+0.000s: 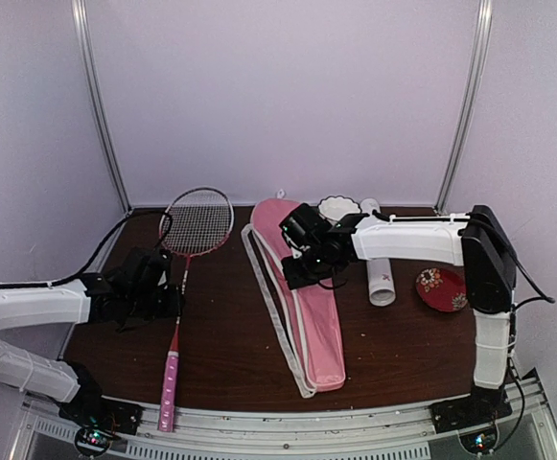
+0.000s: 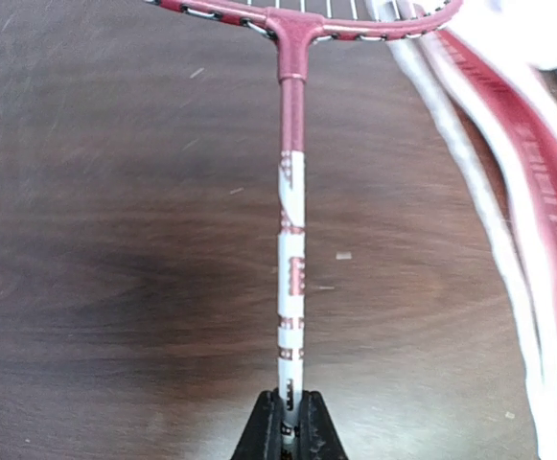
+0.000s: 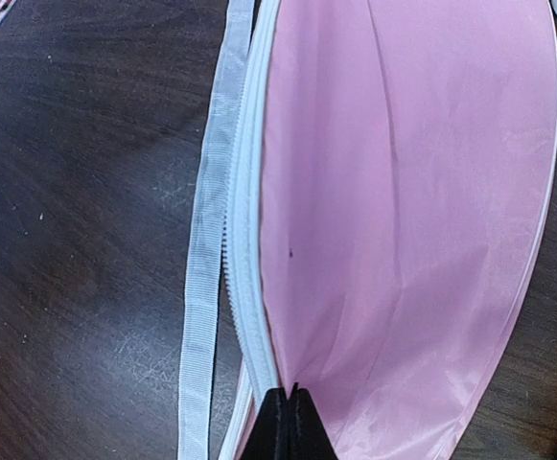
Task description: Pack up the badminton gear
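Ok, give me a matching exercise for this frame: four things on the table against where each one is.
Things: 1 racket; 2 pink cover; 3 white tube; 4 red dish.
Places: A rightmost of the four; B shaft held in the left end effector; C edge pinched by the right end effector; D between cover and dish.
Pairs: 1-B; 2-C; 3-D; 4-A.

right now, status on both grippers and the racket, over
Left gripper shut on racket shaft. Right gripper shut on pink cover at zipper edge. White strap loose beside that edge, on the racket's side.
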